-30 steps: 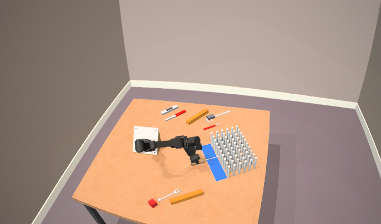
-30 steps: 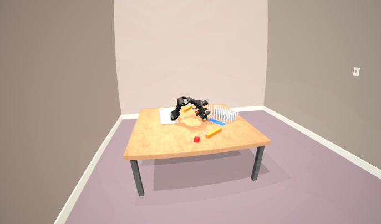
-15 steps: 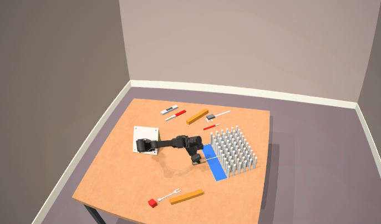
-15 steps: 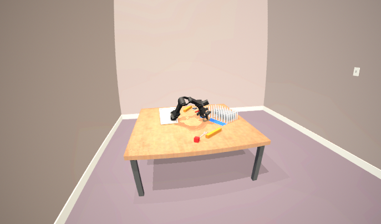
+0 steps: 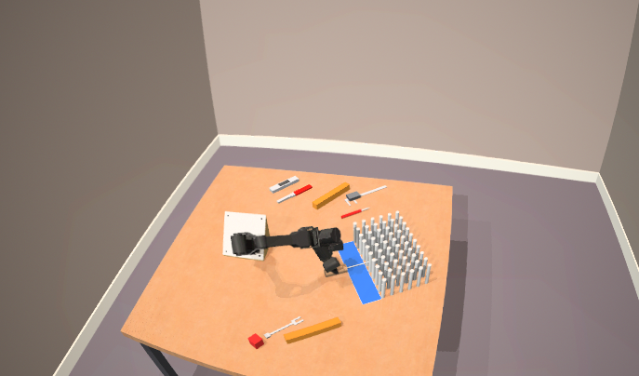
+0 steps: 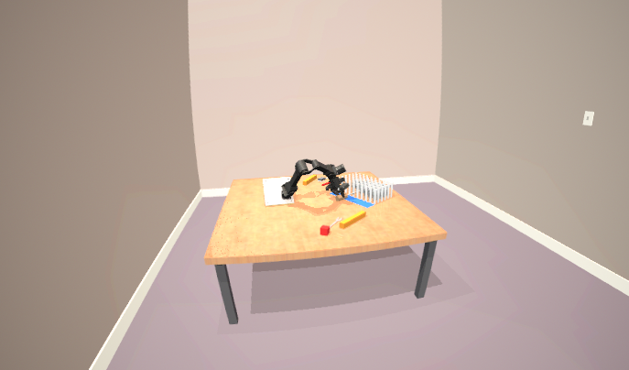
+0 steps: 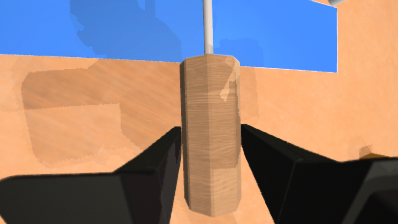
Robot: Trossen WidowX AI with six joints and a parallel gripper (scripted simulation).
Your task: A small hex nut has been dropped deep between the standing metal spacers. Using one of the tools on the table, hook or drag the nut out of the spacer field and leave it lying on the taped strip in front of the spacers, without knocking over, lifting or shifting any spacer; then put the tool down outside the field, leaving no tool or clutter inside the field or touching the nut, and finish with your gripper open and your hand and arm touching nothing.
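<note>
My gripper (image 7: 210, 131) is shut on the wooden handle (image 7: 212, 105) of a tool with a thin pale rod (image 7: 208, 27) (image 5: 357, 265). In the top view the gripper is low, just on the robot's side of the blue taped strip (image 5: 366, 288) (image 6: 361, 201) (image 7: 290, 35). The rod passes over the strip and its far end reaches the front row of the standing metal spacers (image 5: 392, 254) (image 6: 369, 188). The spacers stand upright. The rod's far tip is hidden among them or too small to tell. The hex nut cannot be made out in any view.
Beyond the arm lie a red-handled tool (image 5: 302, 190), a grey device (image 5: 284, 183), an orange bar (image 5: 331, 195), a grey-headed tool (image 5: 353, 195) and a red pen-like tool (image 5: 351, 213). Nearer the camera are a red cube (image 5: 255, 341), a forked tool (image 5: 284, 328) and another orange bar (image 5: 312, 330).
</note>
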